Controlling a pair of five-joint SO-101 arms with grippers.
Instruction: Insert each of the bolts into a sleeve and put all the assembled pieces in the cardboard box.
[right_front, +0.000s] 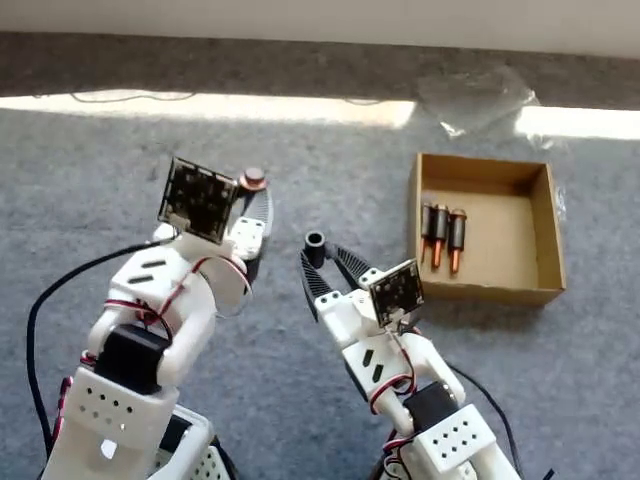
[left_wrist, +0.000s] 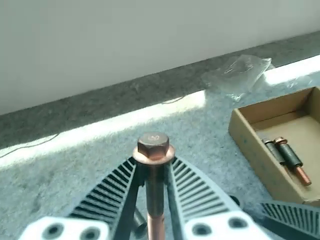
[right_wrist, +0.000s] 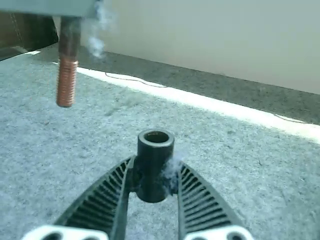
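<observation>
My left gripper (right_front: 256, 203) is shut on a copper bolt (right_front: 254, 180), held upright with its hex head (left_wrist: 153, 146) above the fingers and its threaded tip (right_wrist: 66, 84) hanging down. My right gripper (right_front: 320, 258) is shut on a black sleeve (right_front: 315, 243), upright with its open bore (right_wrist: 156, 137) facing up. The bolt sits a short way to the left of the sleeve and higher than it, not touching. The cardboard box (right_front: 480, 292) lies to the right, with three assembled pieces (right_front: 442, 236) lying side by side near its left wall.
A crumpled clear plastic bag (right_front: 480, 100) lies beyond the box near the bright strip at the carpet's far edge. Grey carpet surrounds both arms. Cables trail from the arm bases at the near edge.
</observation>
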